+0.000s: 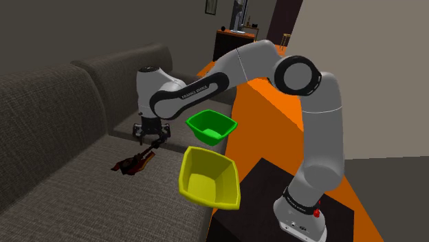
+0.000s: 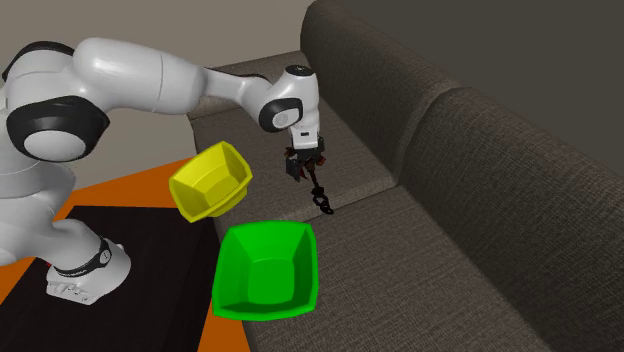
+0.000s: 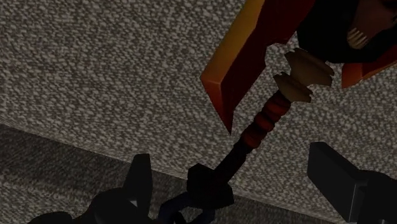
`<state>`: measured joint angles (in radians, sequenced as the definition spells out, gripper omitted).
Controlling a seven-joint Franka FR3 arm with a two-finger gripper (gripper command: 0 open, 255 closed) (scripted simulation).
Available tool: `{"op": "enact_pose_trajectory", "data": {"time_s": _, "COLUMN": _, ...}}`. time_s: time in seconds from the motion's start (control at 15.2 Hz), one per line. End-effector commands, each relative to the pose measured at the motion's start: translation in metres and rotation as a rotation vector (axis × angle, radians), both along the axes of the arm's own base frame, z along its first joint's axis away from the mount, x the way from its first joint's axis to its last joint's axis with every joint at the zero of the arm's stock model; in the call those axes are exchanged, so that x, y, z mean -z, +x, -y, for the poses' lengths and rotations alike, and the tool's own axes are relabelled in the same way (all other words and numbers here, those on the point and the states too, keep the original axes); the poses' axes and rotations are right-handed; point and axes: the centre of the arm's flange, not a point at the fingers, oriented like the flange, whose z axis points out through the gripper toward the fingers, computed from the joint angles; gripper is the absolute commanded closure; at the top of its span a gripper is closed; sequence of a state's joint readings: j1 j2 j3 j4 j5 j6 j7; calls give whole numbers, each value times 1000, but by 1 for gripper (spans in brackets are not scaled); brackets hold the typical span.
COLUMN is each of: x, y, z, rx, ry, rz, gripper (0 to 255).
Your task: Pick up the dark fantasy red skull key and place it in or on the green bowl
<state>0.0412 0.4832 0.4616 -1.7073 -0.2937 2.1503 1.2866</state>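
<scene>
The red skull key [image 1: 134,163] is laid on the grey couch seat [image 1: 103,196], skull end pointed away from the gripper [image 1: 155,141]. The fingers [image 3: 137,184] are spread wide beside its thin end; nothing is held.

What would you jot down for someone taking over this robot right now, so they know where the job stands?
Gripper: open, low over the sofa seat, its fingers either side of the key's dark ring end without touching it.
Red skull key: lying on the seat, not held.
Green bowl: at the seat's front edge, nothing in it, next to a yellow bowl.
Done: gripper lined up on the key.
Left: shut on the key, lift it, carry it to the green bowl, let go.
</scene>
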Motion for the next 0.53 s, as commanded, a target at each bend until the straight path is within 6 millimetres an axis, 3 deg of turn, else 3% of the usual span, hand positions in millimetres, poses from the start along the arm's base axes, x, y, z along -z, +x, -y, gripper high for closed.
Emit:
{"op": "enact_pose_trajectory", "data": {"time_s": 0.0, "x": 17, "y": 19, "z": -10, "rx": 41, "ry": 4, "rz": 1, "gripper": 0}}
{"op": "enact_pose_trajectory", "data": {"time_s": 0.46, "x": 51, "y": 23, "z": -10, "rx": 46, "ry": 5, "rz": 1, "gripper": 0}}
